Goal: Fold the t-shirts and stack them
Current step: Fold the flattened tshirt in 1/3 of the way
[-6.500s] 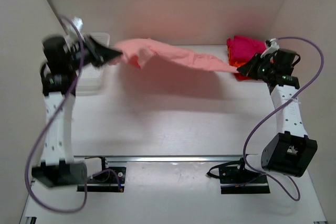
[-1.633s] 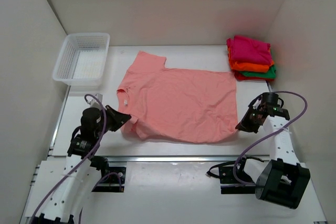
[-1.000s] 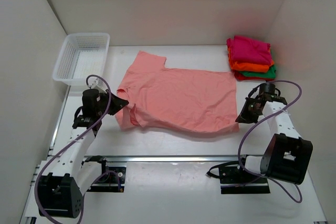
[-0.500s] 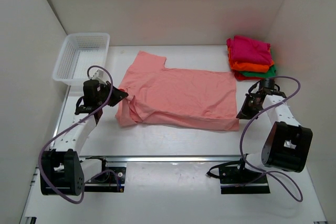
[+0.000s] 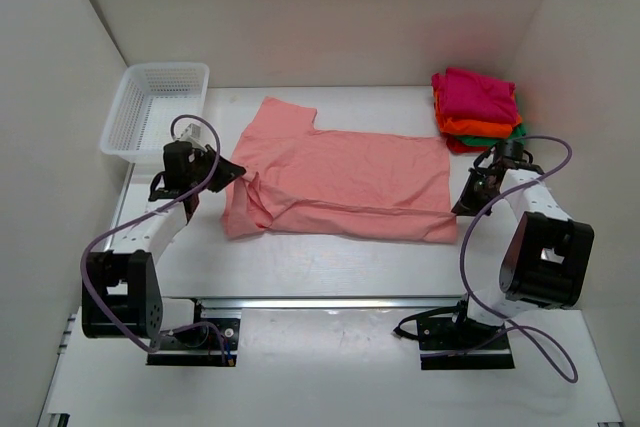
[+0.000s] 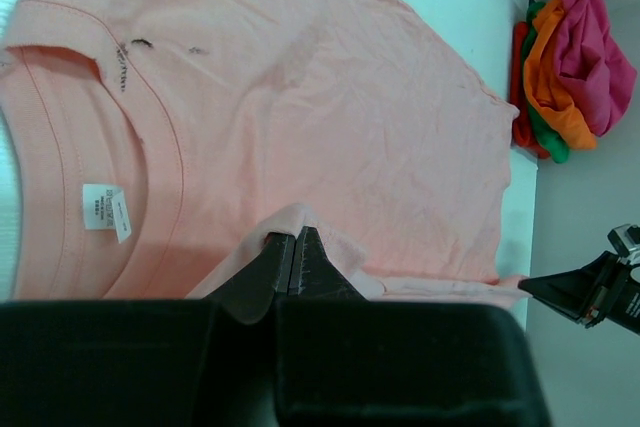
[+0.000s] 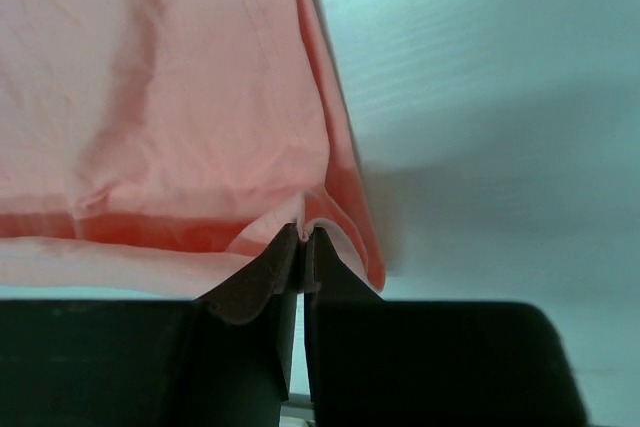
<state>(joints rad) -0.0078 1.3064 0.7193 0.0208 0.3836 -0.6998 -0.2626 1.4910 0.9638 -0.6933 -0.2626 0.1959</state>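
- Folding the pink shirt (image 5: 340, 182) lengthwise is the step in hand. Its near edge is raised and doubled over toward the far edge.
- On the left gripper (image 6: 292, 247), the jaws are closed on a pinch of the shirt's edge. The flat body of the shirt lies ahead of them.
- On the right gripper (image 7: 303, 237), the jaws are closed on the hem corner, with cloth spreading ahead and to one side.
- The stack of folded shirts (image 5: 478, 112) sits beyond the right jaws, apart from them.
- Next move, as judged: release both pinches.
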